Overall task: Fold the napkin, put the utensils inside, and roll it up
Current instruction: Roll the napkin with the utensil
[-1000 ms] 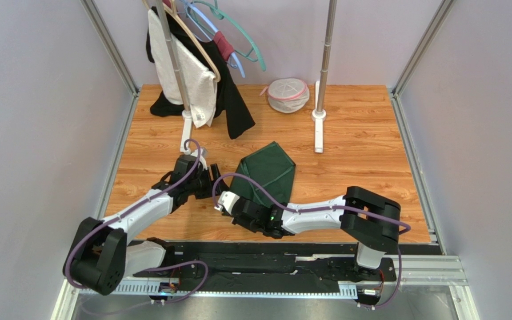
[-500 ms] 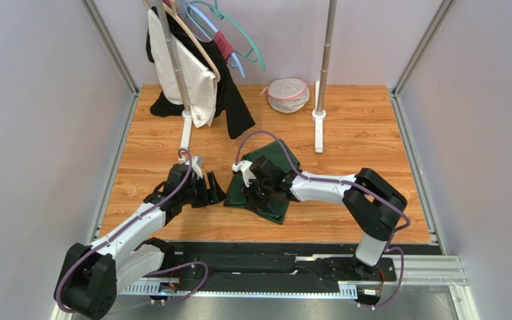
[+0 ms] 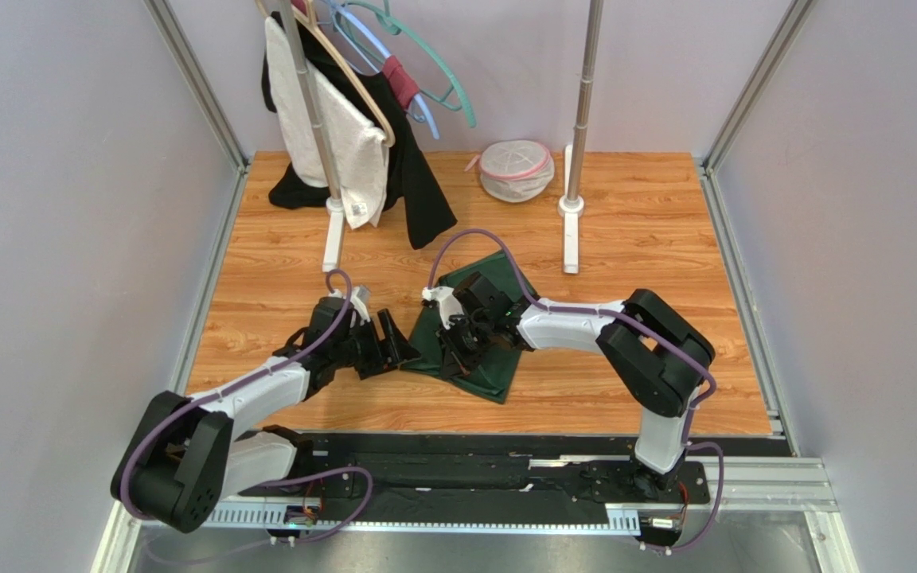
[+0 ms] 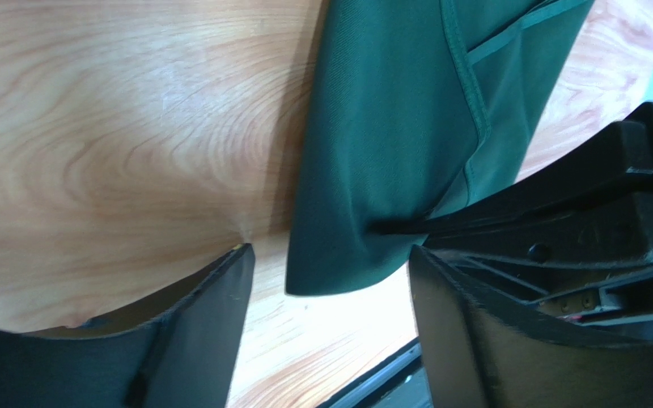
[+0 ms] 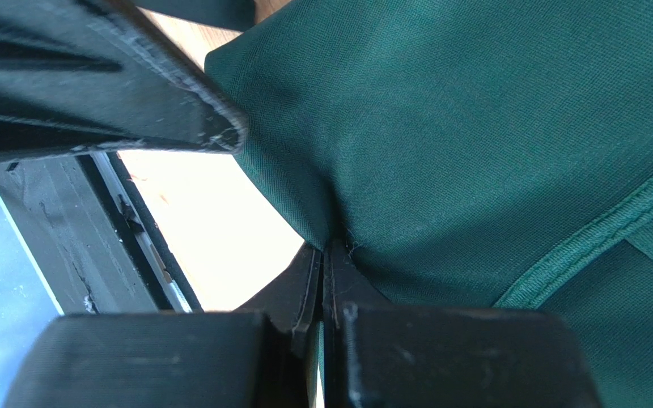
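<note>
The dark green napkin point(image 3: 484, 328) lies folded over on the wooden table. My right gripper point(image 3: 457, 340) is shut on a fold of the napkin point(image 5: 475, 153) near its left side. My left gripper point(image 3: 398, 346) is open, just left of the napkin's left corner point(image 4: 364, 212), which hangs between its fingers point(image 4: 194, 331) without touching them. The right gripper's black body shows in the left wrist view point(image 4: 585, 229). No fork is in view.
A clothes rack with a white towel point(image 3: 332, 125) and black cloth point(image 3: 422, 197) stands at the back left. A metal pole with a white foot point(image 3: 571, 203) and a mesh bag point(image 3: 515, 170) are behind the napkin. The table's black front rail point(image 3: 487, 460) is near.
My right gripper carried the napkin's near edge up and over onto the cloth, then drew slightly farther back. My left gripper shifted right, close against the napkin's left corner.
</note>
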